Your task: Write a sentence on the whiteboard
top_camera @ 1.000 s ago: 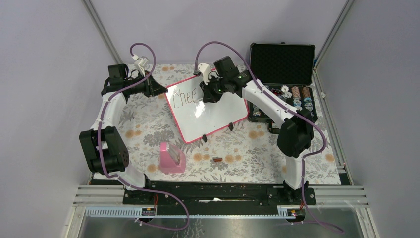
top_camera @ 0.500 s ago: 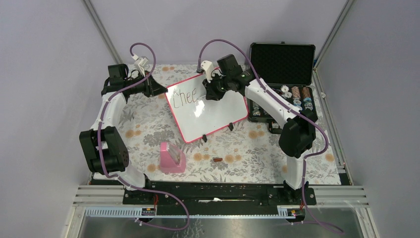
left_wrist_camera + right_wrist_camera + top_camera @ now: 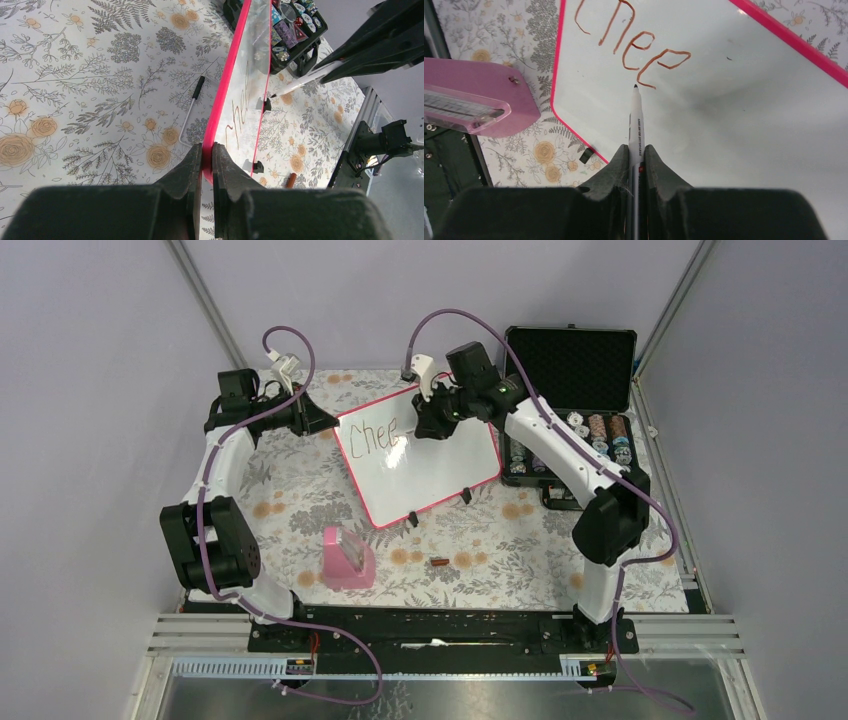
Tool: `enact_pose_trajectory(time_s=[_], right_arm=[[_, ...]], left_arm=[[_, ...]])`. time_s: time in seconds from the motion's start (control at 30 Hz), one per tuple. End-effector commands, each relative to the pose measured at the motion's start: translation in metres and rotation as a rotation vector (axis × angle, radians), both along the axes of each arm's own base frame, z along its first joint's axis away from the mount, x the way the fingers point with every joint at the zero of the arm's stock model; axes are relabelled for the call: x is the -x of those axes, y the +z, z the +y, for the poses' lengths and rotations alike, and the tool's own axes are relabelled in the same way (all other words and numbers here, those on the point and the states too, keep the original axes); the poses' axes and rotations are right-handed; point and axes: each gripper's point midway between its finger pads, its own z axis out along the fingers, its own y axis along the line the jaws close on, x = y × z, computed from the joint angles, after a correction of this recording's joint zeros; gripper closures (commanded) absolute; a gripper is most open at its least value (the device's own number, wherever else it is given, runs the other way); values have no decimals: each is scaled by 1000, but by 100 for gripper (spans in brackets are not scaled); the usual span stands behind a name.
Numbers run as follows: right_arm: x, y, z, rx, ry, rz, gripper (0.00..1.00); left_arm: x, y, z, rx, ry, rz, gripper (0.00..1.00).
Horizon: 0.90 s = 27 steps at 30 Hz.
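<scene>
**Clearances and obstructions on the table**

Centre: large white glossy whiteboard with pink-red frame (image 3: 425, 475), clamped at its left corner by the left gripper (image 3: 206, 152). Its far part is overhung by the right gripper (image 3: 636, 150), which is closed on a white marker pen (image 3: 636, 110).
Right rear: open black foam-lined case (image 3: 570, 365), screened by the right arm (image 3: 560, 455).
Front: pink plastic block (image 3: 347, 558) and small brown cap (image 3: 438, 562), well apart. Bare floral tablecloth (image 3: 500, 540) is found between and beside them.

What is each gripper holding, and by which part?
The left gripper clamps the whiteboard by the edge of its pink frame; the right gripper holds a marker by its barrel.
</scene>
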Motion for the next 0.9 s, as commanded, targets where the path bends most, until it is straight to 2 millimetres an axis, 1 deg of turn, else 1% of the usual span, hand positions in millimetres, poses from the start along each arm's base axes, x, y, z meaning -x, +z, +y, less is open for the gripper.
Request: enact_pose_trajectory(time_s=[0.0,0.17,0.33,0.5,0.77,0.87], right_arm=[[10,47,-4,-69,34,-80,100],[1,50,-10,-82,14,-87,100],[-7,47,-13,-85,1,-85,100],[-11,40,-10,-94,3,-73,100],[-10,37,-4,-109,19,-47,100],[-10,32,-1,-101,21,-44,100]], left_arm=[[9,13,-11,-19,-47,-58,100],[11,13,-12,-31,-49,-66,100],[11,13,-14,-42,-54,-70,100],[12,10,-17,-52,-62,-67,100],[12,10,-19,-62,-65,-69,100],[12,9,-20,-63,-68,-69,100]])
